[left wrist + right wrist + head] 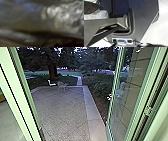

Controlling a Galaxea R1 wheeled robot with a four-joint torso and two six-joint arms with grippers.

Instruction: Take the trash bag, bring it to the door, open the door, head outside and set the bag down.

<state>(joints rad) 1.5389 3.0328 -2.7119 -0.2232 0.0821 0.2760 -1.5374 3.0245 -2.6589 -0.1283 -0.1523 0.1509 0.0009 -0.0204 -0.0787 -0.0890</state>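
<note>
Trash bag [65, 16] nr L wrist — glass door [127, 97] open, tiled patio [62, 109] w/ pale edging [92, 107], L/R grippers — can't tell

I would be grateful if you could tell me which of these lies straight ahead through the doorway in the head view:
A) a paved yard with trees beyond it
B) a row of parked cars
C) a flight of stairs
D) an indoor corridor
A: past the door frame, paving stretches out to a pale border, with dark trees rising beyond.
</note>
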